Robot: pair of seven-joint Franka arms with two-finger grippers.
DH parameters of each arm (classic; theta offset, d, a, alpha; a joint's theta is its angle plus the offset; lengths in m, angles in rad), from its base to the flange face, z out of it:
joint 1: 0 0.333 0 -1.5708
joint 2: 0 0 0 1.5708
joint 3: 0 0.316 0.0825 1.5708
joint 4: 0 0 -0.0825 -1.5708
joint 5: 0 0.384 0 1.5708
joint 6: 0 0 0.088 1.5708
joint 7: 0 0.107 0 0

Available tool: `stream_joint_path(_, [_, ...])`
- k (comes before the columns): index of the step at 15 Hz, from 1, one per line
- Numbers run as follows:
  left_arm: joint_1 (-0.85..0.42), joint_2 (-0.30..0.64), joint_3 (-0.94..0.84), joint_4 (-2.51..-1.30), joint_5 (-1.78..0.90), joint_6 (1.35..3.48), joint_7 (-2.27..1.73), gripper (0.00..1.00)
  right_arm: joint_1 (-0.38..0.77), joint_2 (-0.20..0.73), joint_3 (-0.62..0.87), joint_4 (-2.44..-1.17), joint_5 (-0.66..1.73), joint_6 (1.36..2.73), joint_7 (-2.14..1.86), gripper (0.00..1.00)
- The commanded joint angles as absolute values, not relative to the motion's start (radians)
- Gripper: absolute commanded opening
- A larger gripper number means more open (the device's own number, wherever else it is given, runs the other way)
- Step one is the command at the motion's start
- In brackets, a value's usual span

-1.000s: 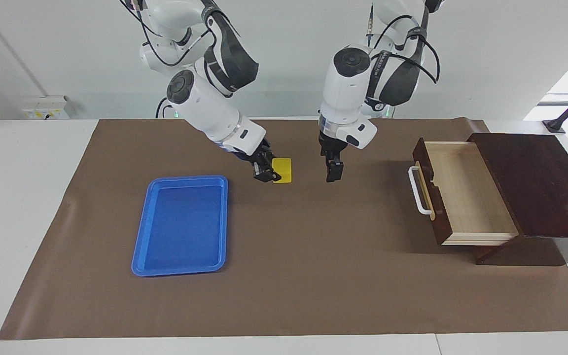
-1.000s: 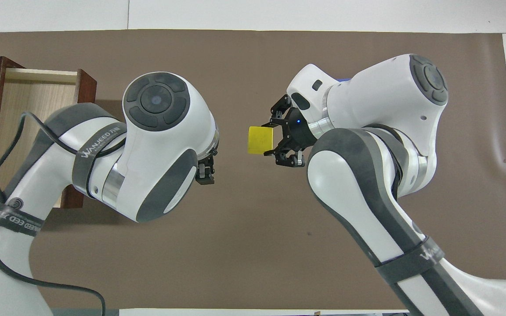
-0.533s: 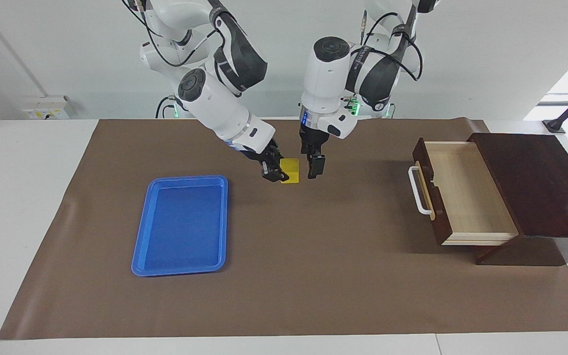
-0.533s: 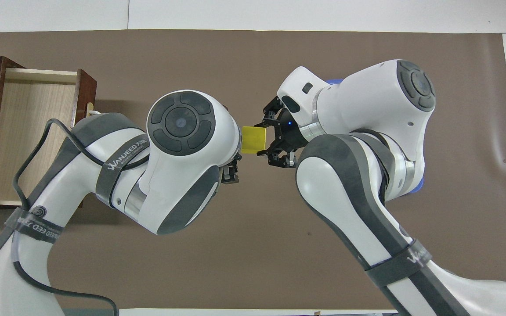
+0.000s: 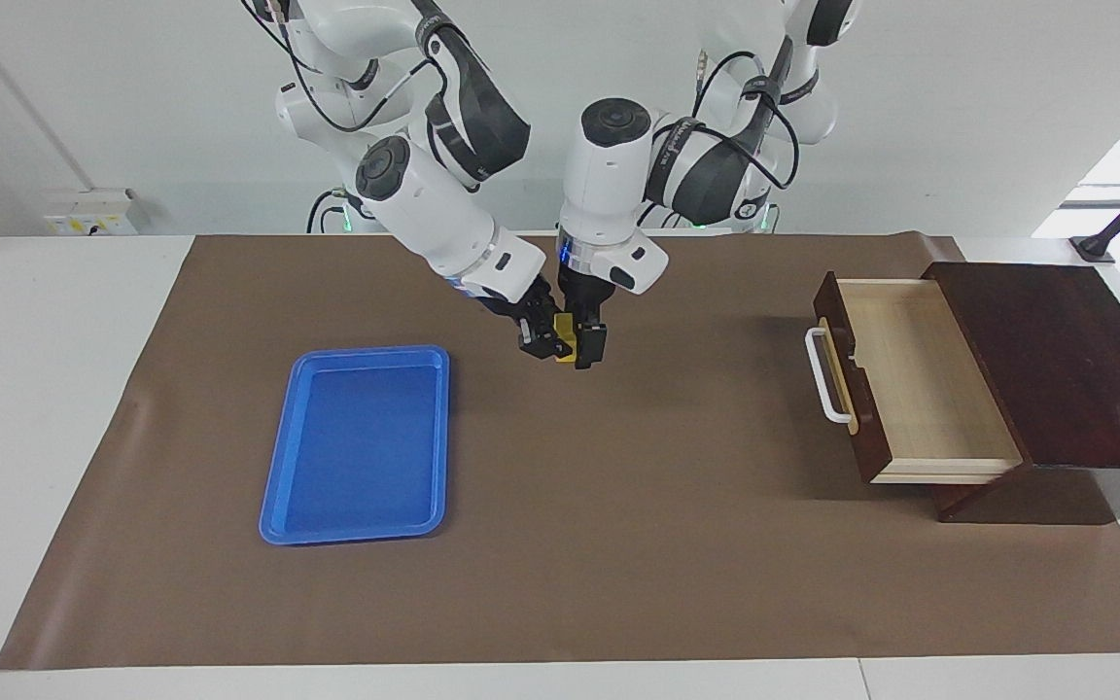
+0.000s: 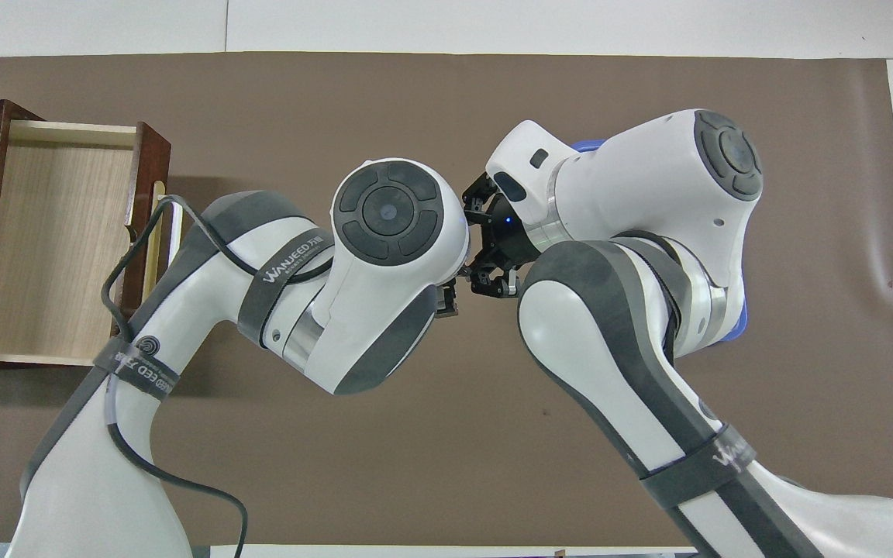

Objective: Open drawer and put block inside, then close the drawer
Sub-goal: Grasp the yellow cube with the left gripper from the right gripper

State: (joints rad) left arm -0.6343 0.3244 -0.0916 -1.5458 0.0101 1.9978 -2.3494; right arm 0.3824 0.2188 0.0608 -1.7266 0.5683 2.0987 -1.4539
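Note:
The small yellow block (image 5: pixel 569 325) hangs in the air over the brown mat, with my right gripper (image 5: pixel 546 342) shut on it. My left gripper (image 5: pixel 582 344) stands open right at the block, a finger on each side of it. Whether those fingers touch it does not show. In the overhead view the left wrist hides the block, and the right gripper (image 6: pixel 479 262) and a finger of the left one show beside it. The drawer (image 5: pixel 910 381) is pulled out of its dark wooden box at the left arm's end of the table. Its pale inside is bare and its white handle (image 5: pixel 821 374) faces the mat's middle.
A flat blue tray (image 5: pixel 356 442) lies on the brown mat (image 5: pixel 618 544) toward the right arm's end, farther from the robots than the grippers. The dark box top (image 5: pixel 1056 360) sits over the drawer's back part.
My left gripper has swung from over the mat between block and drawer across to the block and now straddles it. The right gripper with the block has shifted slightly toward it.

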Motion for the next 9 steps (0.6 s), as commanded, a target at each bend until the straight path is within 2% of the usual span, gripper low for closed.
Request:
stream_joint_path(1, [-0.658,0.348,-0.072,-1.505,0.029,1.977,-2.365,1.0,0.387,0.215,0.06,-1.736,0.572,2.115,-1.443,0.0])
stream_joint_path(2, [-0.658,0.347,-0.072,-1.505,0.032,1.976,-2.365,0.77,0.387,0.215,0.06,-1.736,0.572,2.114,-1.443,0.0])
stream_joint_path(3, [-0.658,0.347,-0.072,-1.503,0.032,1.973,-2.365,0.31,0.387,0.213,0.06,-1.736,0.572,2.114,-1.443,0.0])
stream_joint_path(4, [-0.658,0.347,-0.072,-1.503,0.034,1.973,-2.365,0.0,0.385,0.215,0.06,-1.736,0.572,2.114,-1.443,0.0])
stream_joint_path(9, [-0.644,0.347,-0.071,-1.502,0.035,1.925,-2.361,0.0,0.385,0.213,0.06,-1.736,0.574,2.114,-1.445,0.0])
